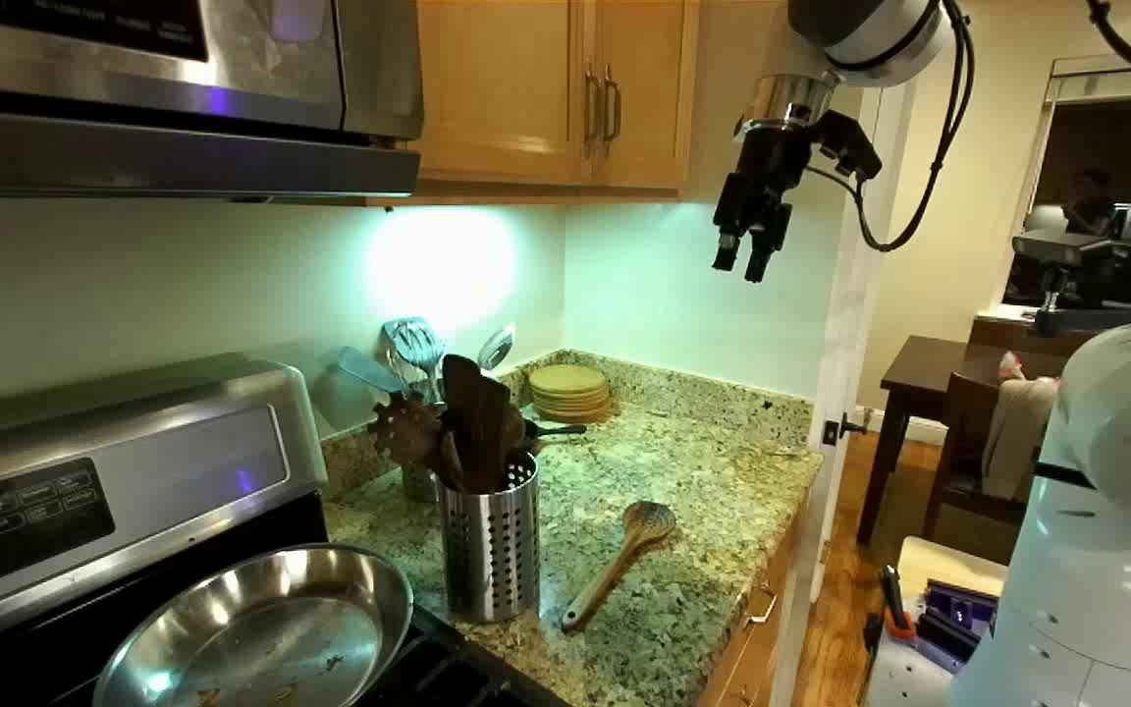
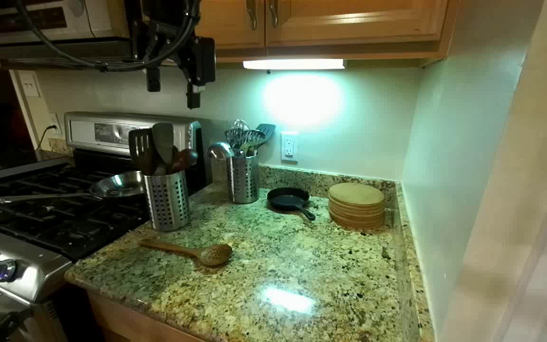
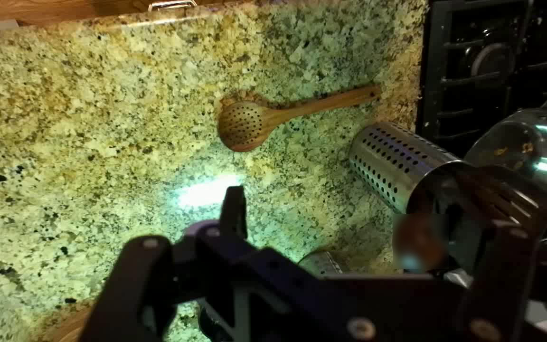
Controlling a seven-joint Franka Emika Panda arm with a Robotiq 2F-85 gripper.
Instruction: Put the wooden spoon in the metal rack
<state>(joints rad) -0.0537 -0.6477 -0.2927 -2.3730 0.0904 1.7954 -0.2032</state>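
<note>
The wooden spoon, with holes in its bowl, lies flat on the granite counter in both exterior views (image 1: 628,550) (image 2: 195,251) and the wrist view (image 3: 278,115). The metal rack, an upright perforated steel cylinder full of dark wooden utensils, stands close to the spoon's handle end in both exterior views (image 1: 492,560) (image 2: 167,203) and the wrist view (image 3: 394,159). My gripper is open and empty, high above the counter, pointing down, in both exterior views (image 1: 740,261) (image 2: 174,93). In the wrist view its fingers (image 3: 347,213) are wide apart; the right one is dark against the utensils.
A similar holder (image 2: 243,183) with utensils stands behind, near the wall. A small black pan (image 2: 288,198) and stacked round boards (image 2: 356,209) lie at the back. A steel frying pan (image 1: 266,638) sits on the stove. Cabinets (image 1: 507,88) and a microwave (image 1: 173,147) hang above.
</note>
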